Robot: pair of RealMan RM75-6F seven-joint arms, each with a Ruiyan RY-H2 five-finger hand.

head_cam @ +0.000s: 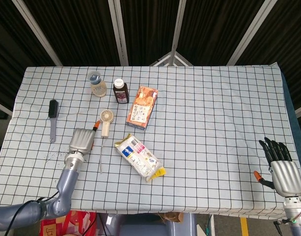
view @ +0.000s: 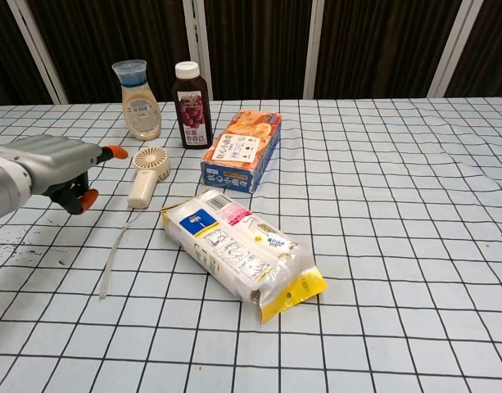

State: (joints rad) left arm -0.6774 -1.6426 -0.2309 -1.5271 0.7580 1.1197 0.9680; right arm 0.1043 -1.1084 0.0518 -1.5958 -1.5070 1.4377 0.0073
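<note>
– Cream plastic handheld fan point(head_cam: 106, 123): where does it lie on the checked tablecloth point(head_cam: 214, 113)?

– Flat, left of the middle. Its round head points to the far edge and its handle to the near edge, so the long axis runs almost straight away from the robot, with a thin pale strap point(head_cam: 100, 157) trailing off the handle end. Just past it stand a cream sauce bottle with a blue-grey cap point(head_cam: 96, 83) and a dark juice bottle with a white cap point(head_cam: 121, 91). An orange snack box point(head_cam: 143, 106) lies to its right, and a white plastic packet with a yellow end point(head_cam: 140, 157) lies nearer the robot.

– Which hand is nearer?

– By far the left hand point(head_cam: 81, 140). The fan sits just to its right and a little further out. An orange fingertip point(head_cam: 95, 128) reaches toward the handle, and the chest view shows a narrow gap between it and the fan's head point(view: 148, 173).

– Is it holding anything?

– Nothing that I can see. Only the grey back of the hand point(view: 50, 164) and two orange tips show, so I cannot tell if the rest is curled or spread.

– And the other one?

– The right hand point(head_cam: 280, 167) rests at the near right corner, well apart from everything, with its dark fingers fanned out and empty.
</note>
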